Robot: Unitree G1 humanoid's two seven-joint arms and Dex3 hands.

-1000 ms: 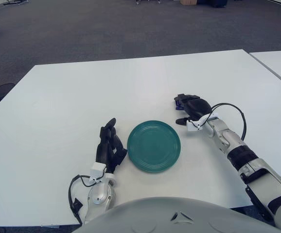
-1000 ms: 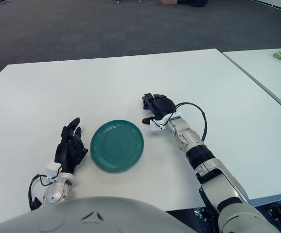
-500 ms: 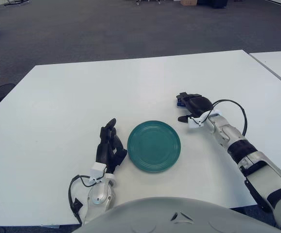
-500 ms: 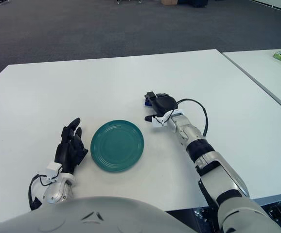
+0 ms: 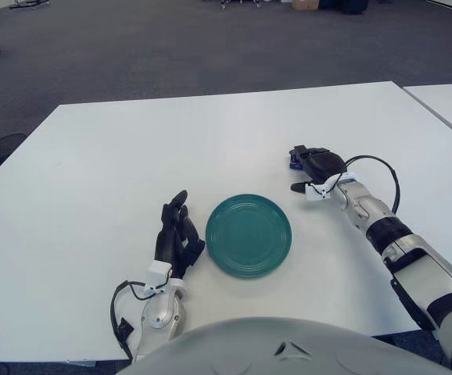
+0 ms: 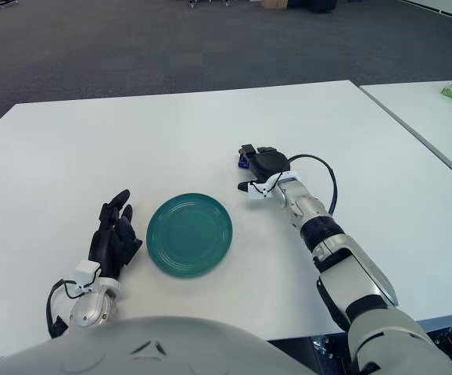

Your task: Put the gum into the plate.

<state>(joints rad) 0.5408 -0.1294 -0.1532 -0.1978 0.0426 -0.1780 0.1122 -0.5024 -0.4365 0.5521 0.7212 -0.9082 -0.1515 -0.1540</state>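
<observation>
since the earlier frame, the right hand (image 5: pixel 313 162) has been carried a little further from the robot and to its right across the white table (image 5: pixel 116 156), away from the green plate (image 5: pixel 249 235); the plate and the left hand (image 5: pixel 177 234) are unchanged. the right hand is now seen beyond the plate's far right edge, with its dark fingers (image 6: pixel 251 151) curled down over a small blue object, the gum (image 5: pixel 295 163), of which only a sliver is visible at the fingertips. whether the gum is actually gripped or merely covered cannot be told. the gum is at the table surface, near the plate and not in it. the left hand is shown just left of the plate, fingers extended and loosely together, nothing held
</observation>
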